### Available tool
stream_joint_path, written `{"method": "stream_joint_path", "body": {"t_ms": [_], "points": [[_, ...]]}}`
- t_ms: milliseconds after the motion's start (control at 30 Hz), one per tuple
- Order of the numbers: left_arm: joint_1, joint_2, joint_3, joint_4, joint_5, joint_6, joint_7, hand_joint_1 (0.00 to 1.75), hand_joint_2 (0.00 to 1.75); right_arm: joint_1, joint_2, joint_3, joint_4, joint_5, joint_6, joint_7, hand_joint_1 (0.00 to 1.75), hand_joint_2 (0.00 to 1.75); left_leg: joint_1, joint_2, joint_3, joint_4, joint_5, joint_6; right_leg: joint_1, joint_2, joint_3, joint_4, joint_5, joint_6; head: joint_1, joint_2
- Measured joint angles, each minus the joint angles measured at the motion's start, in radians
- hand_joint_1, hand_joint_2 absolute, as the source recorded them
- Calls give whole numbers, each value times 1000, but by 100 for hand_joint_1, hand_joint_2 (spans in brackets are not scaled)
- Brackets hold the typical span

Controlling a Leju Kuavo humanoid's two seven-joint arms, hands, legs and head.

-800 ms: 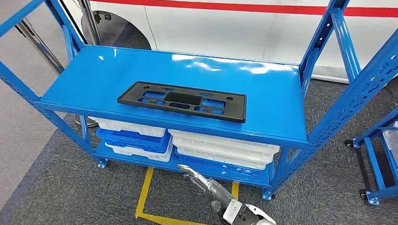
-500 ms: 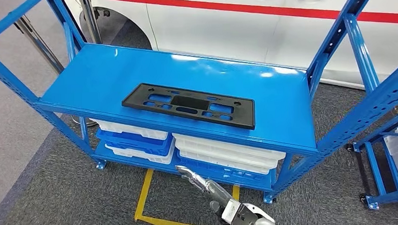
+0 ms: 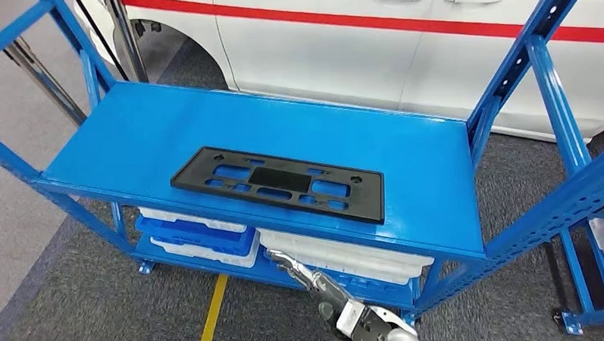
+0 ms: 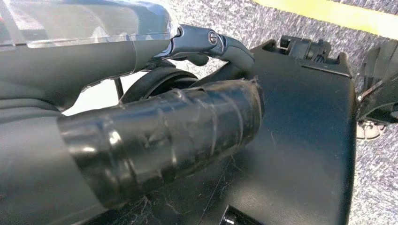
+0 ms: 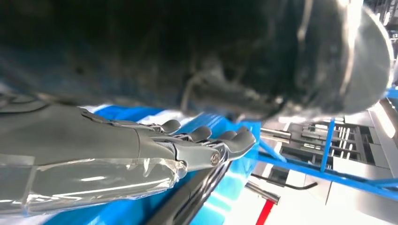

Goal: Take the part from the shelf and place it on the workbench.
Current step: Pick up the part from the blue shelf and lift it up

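One black part (image 3: 277,184) lies mid-frame on the blue shelf (image 3: 427,155), long axis left to right. Your right hand (image 3: 298,266) hangs below it, fingers extended, holding nothing.

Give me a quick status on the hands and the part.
Right hand low below the shelf edge, holding nothing, fingers loosely extended. Left hand hanging, grip unclear. Black part flat on the blue shelf, untouched. Nothing on it.
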Motion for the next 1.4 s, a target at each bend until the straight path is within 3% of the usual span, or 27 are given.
{"method": "stream_joint_path", "body": {"t_ms": [67,133,200,233,333,367,400,500,533,567,667,700,733,800,867,933,1033,1133,1200,1233,1267,1333,1400], "points": [[-2,1,-5,0,1,0,0,0,0,-2,1,1,1,-1,1,0,0,0,2,1,-56,101,-11,-8,-4,-1,27,-11,-13,-9,-2,0],[-7,1,-12,-1,2,0,-2,0,0,-4,1,2,2,-1,3,0,0,0,3,1,-138,215,-59,-16,-4,-2,49,-14,-31,-12,-2,0],[-12,2,-19,-2,2,0,-3,0,0,-4,1,3,5,-1,6,-1,0,0,3,1,-184,243,-95,-21,-4,-1,77,-15,-52,-11,-2,0],[-14,2,-21,-2,2,-1,-3,0,0,-4,1,3,5,-1,6,-1,0,0,3,1,-188,217,-81,-21,-4,0,93,-14,-63,-10,-3,0],[-12,3,-31,-3,1,-2,-3,0,0,-4,1,5,7,-2,9,0,0,0,1,2,-175,56,67,-11,-2,4,131,-12,-95,0,-2,0],[-12,3,-35,-3,1,-3,-3,0,0,-5,1,6,8,-2,10,0,0,0,-1,3,-172,23,99,-4,-2,5,137,-11,-105,6,-2,0],[-13,4,-39,-3,0,-4,-4,0,0,-6,1,7,9,-2,10,0,0,0,-4,2,-172,8,112,5,-1,5,140,-7,-111,13,-2,0],[-17,4,-49,-4,0,-10,-5,0,0,-9,1,10,10,-3,13,-1,0,0,-5,-1,-150,-1,104,29,-3,4,152,11,-122,30,-1,0],[-17,3,-51,-4,0,-12,-5,0,0,-11,1,11,10,-3,13,-1,0,0,-4,-1,-137,-4,102,35,-3,3,142,35,-132,35,0,0],[-17,3,-53,-4,0,-14,-5,0,0,-13,1,11,10,-3,13,-1,0,44,-3,-1,-126,-8,99,40,-4,3,119,77,-149,39,0,0],[-14,2,-61,-4,-3,-16,-6,0,0,-14,0,11,11,-4,13,-1,0,175,-5,-1,-112,-9,85,47,-6,2,-3,241,-212,48,1,0],[-13,2,-64,-4,-4,-16,-6,0,0,-14,0,11,12,-5,14,-1,0,175,-6,-2,-106,-9,79,48,-5,2,-31,260,-209,47,1,0],[-13,2,-67,-4,-4,-16,-6,0,0,-14,0,11,13,-5,14,-1,0,175,-7,-4,-97,-9,71,48,-4,2,-42,243,-183,44,1,0],[-11,2,-71,-4,-1,-16,-6,0,0,-15,-1,11,13,-6,15,0,0,175,-8,-5,-76,-11,54,45,4,3,-17,125,-80,28,1,0],[-9,1,-76,-4,3,-18,-6,0,0,-17,-1,11,16,-6,14,5,0,175,-7,-6,-61,-12,39,38,15,4,8,31,-30,12,0,0],[-8,0,-84,-4,7,-18,-5,0,0,-20,-2,11,20,2,2,15,0,175,-8,-7,-52,-9,34,27,20,5,13,11,-28,3,0,0],[-10,1,-96,-4,18,-17,-5,0,0,-31,-3,12,24,52,-52,39,0,175,-12,-6,-56,23,17,11,7,4,35,-9,-16,-6,-2,0],[-11,2,-103,-4,31,-9,-4,0,0,-46,-2,16,29,150,-143,72,0,175,-4,-2,-135,168,-63,-8,-2,1,45,-16,-21,-12,-7,0],[-14,3,-106,-4,40,-2,-3,0,0,-54,-2,22,37,220,-203,96,0,175,4,-1,-187,249,-85,-18,-4,-1,47,-14,-25,-11,-7,0],[-15,4,-108,-4,43,1,-3,0,0,-58,-2,27,41,254,-231,108,0,175,8,0,-192,243,-67,-23,-6,-1,49,-13,-28,-10,-7,0],[-14,4,-110,-4,46,3,-2,0,0,-63,-2,32,45,287,-259,120,0,175,12,1,-180,200,-28,-26,-8,0,53,-11,-31,-7,-7,0],[-9,4,-115,-4,51,5,1,0,0,-75,-2,41,54,347,-307,142,0,175,17,3,-140,75,47,-32,-10,2,58,-7,-37,2,-7,0],[-5,5,-119,-4,55,8,3,0,0,-88,-2,49,64,391,-343,158,0,175,14,4,-124,7,70,-21,-9,3,55,-3,-39,13,-7,0]]}}
